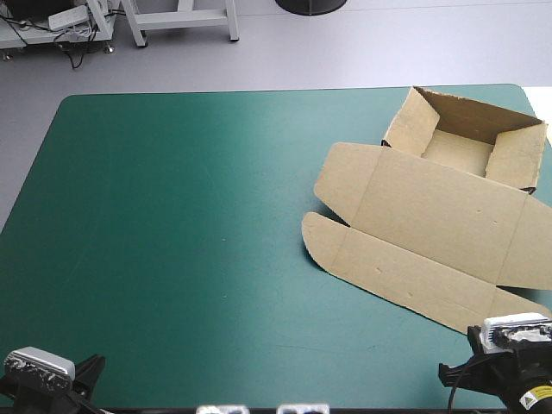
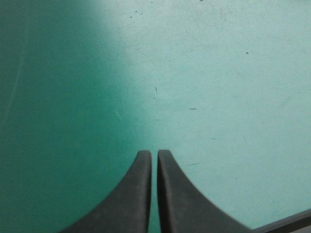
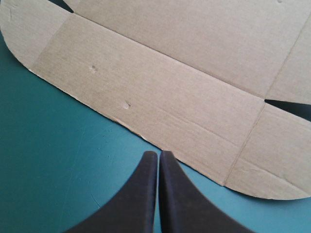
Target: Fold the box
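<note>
At the far right of the tabletop (image 1: 172, 241), on its teal-green cover, lies the brown box (image 1: 431, 216), partly formed. Its tray section (image 1: 466, 142) stands close to the far right corner, with four walls raised and the top open. The inner floor of the tray shows in the high view. From the tray's near wall the lid panel (image 1: 435, 207) runs flat on the cover toward the near edge, lying at a slant to the tabletop's sides. A narrower outer strip (image 3: 160, 102) joins the lid panel along a crease and also lies flat. This strip bears two small dents, seen in both the high view and the right wrist view. Rounded flaps (image 1: 321, 240) close off the left ends of the lid panel and the strip, and a further rounded flap (image 3: 272, 170) ends the strip on the right. The box's right side passes beyond the high view's right border. The right jaws are pressed together into one pointed arch. Their tips lie over the cover, right at the near edge of the outer strip; they do not touch the board. The left jaws are likewise together, holding nothing, above bare cover by the near left corner, well apart from the box.
</note>
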